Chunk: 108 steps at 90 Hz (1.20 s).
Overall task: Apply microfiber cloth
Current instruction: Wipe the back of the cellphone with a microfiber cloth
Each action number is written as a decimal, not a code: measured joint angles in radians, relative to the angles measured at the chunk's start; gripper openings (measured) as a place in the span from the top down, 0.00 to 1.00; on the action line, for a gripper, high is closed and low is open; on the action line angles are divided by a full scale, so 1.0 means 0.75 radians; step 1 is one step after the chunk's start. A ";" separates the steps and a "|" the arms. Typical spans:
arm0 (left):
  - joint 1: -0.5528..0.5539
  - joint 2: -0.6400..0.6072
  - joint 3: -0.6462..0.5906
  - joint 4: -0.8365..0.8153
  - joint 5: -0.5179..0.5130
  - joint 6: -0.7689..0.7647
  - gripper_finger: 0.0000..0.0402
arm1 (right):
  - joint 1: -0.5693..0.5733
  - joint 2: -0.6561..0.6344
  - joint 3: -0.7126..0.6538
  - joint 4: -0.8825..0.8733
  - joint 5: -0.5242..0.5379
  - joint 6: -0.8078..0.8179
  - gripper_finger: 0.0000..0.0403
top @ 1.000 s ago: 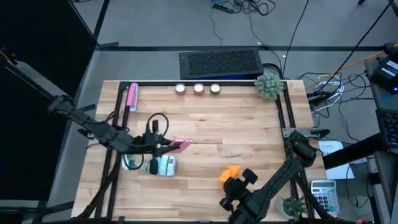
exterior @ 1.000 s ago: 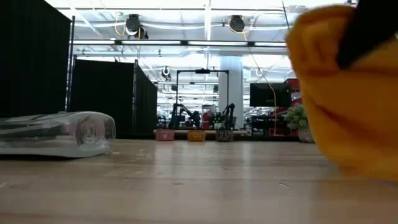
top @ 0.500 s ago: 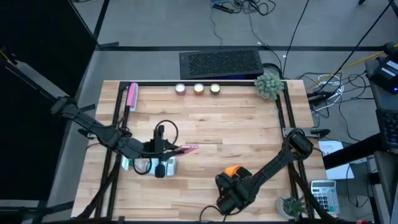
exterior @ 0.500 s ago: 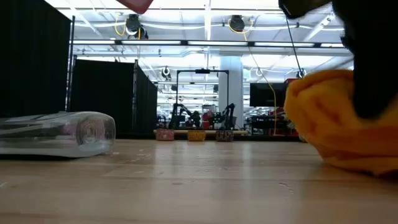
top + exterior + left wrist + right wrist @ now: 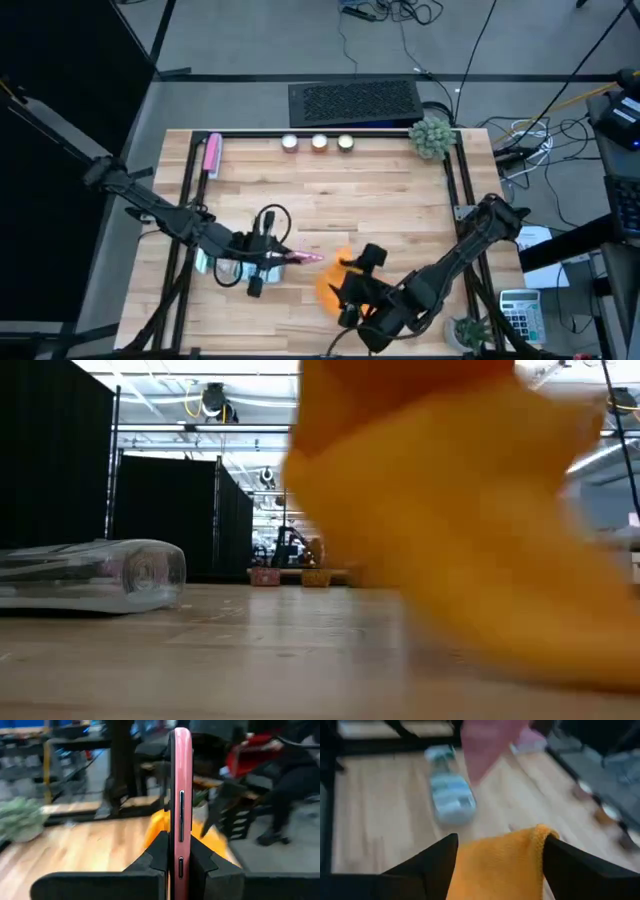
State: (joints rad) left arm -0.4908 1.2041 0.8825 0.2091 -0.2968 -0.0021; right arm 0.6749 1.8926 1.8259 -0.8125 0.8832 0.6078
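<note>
High view: right gripper [image 5: 345,288] clenched on limp orange cloth [image 5: 328,286] (bunch it anywhere); left gripper [image 5: 283,256] pinches pink-cased phone [image 5: 303,257].

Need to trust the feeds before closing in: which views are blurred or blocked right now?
Low view: the orange cloth fills most of it, smeared. Right wrist view: blurred throughout, bottle soft. Left wrist view: pink phone edge sharp, background soft. High view: clear.

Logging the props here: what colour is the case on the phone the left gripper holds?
Pink; the phone edge shows best in the left wrist view.
</note>
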 joint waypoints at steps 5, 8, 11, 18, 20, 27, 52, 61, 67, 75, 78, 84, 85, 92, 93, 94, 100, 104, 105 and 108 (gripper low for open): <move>-0.001 0.000 0.001 0.008 0.013 0.011 0.97 | -0.005 -0.018 0.002 0.077 -0.044 -0.094 0.40; 0.000 0.000 0.001 0.003 0.013 0.012 0.97 | -0.011 -0.027 0.003 0.060 -0.080 -0.093 0.41; 0.001 0.000 0.001 0.000 0.013 0.011 0.97 | -0.021 -0.033 0.003 -0.005 -0.124 -0.054 0.41; 0.001 0.000 0.001 -0.003 0.012 0.011 0.97 | -0.053 -0.030 0.002 -0.281 -0.252 0.172 0.41; 0.001 0.000 0.001 -0.003 0.012 0.011 0.97 | -0.065 -0.024 0.001 -0.368 -0.299 0.254 0.41; 0.001 0.000 0.001 -0.007 0.011 0.011 0.97 | -0.106 -0.009 -0.001 -0.617 -0.488 0.485 0.41; 0.013 0.000 0.001 0.016 0.011 0.011 0.97 | -0.103 -0.057 0.001 -0.289 -0.367 0.186 0.41; 0.030 0.000 0.001 0.012 0.010 0.011 0.97 | -0.127 -0.082 0.004 -0.238 -0.441 0.127 0.41; 0.035 0.000 0.001 0.008 0.010 0.011 0.97 | -0.177 -0.088 0.004 -0.414 -0.652 0.273 0.41; 0.035 0.000 0.001 0.010 0.009 0.011 0.97 | -0.218 -0.073 -0.001 -0.754 -0.734 0.465 0.41; 0.035 0.000 0.001 0.009 0.009 0.011 0.97 | -0.222 -0.068 -0.003 -0.824 -0.714 0.503 0.41; 0.037 0.000 0.001 0.008 0.009 0.011 0.97 | -0.216 -0.066 -0.013 -0.889 -0.620 0.527 0.41; 0.038 0.000 0.001 0.009 0.009 0.011 0.97 | -0.215 -0.065 -0.014 -0.891 -0.598 0.526 0.41; 0.044 0.000 0.001 0.008 0.009 0.012 0.97 | -0.202 -0.065 -0.013 -0.844 -0.400 0.468 0.41; 0.045 0.000 0.001 0.008 0.009 0.012 0.97 | -0.200 -0.065 -0.013 -0.834 -0.364 0.456 0.41; 0.046 0.000 0.001 0.008 0.009 0.012 0.97 | -0.199 -0.065 -0.013 -0.824 -0.328 0.444 0.41; 0.051 0.000 0.001 0.008 0.008 0.016 0.97 | -0.198 -0.065 -0.013 -0.736 -0.153 0.356 0.41; 0.057 0.000 0.001 0.008 0.008 0.016 0.97 | -0.197 -0.065 -0.013 -0.647 -0.129 0.256 0.41; 0.058 0.000 0.001 0.008 0.008 0.016 0.97 | -0.197 -0.065 -0.013 -0.623 -0.130 0.229 0.41; 0.061 0.000 0.001 0.009 0.008 0.016 0.97 | -0.198 -0.065 -0.013 -0.544 -0.136 0.154 0.41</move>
State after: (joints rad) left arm -0.4450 1.2041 0.8829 0.2161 -0.2905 0.0101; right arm 0.5261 1.8439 1.8160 -1.2204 0.7812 0.7235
